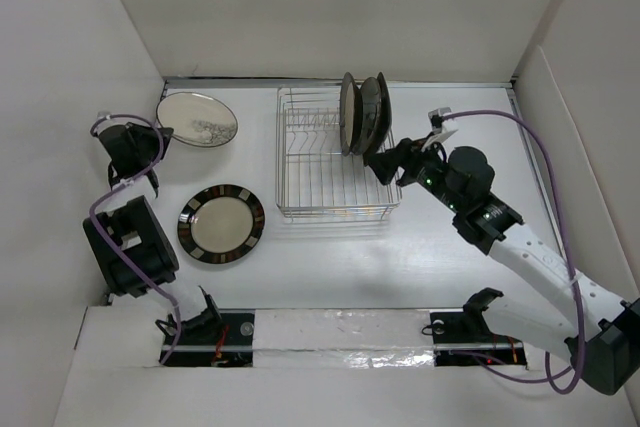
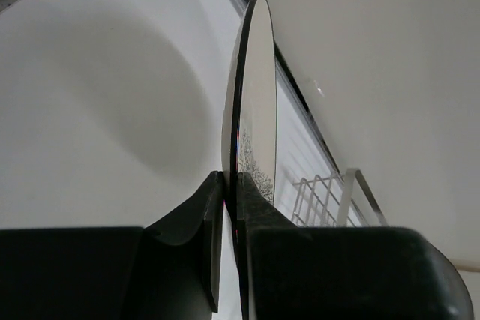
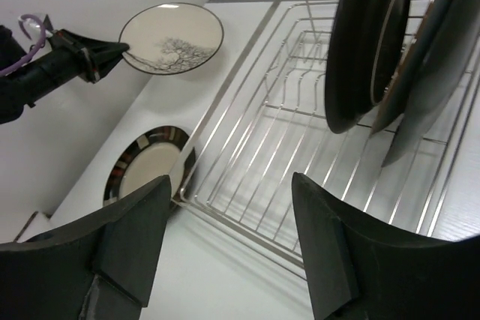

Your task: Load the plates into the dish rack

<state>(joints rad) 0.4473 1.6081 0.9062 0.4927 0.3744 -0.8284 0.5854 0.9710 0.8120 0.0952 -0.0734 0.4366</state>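
The pale tree-patterned plate [image 1: 197, 119] was clamped by its rim in the closed left tool [image 1: 163, 134] at the far left of the table [image 1: 330, 267], apart from the dish rack [image 1: 335, 211]. Three dark plates [image 1: 362, 112] were stood upright in the rack. The right tool [image 1: 378, 160] was held wide open and empty just beside them. A dark-rimmed plate [image 1: 221, 224] was laid flat on the table.
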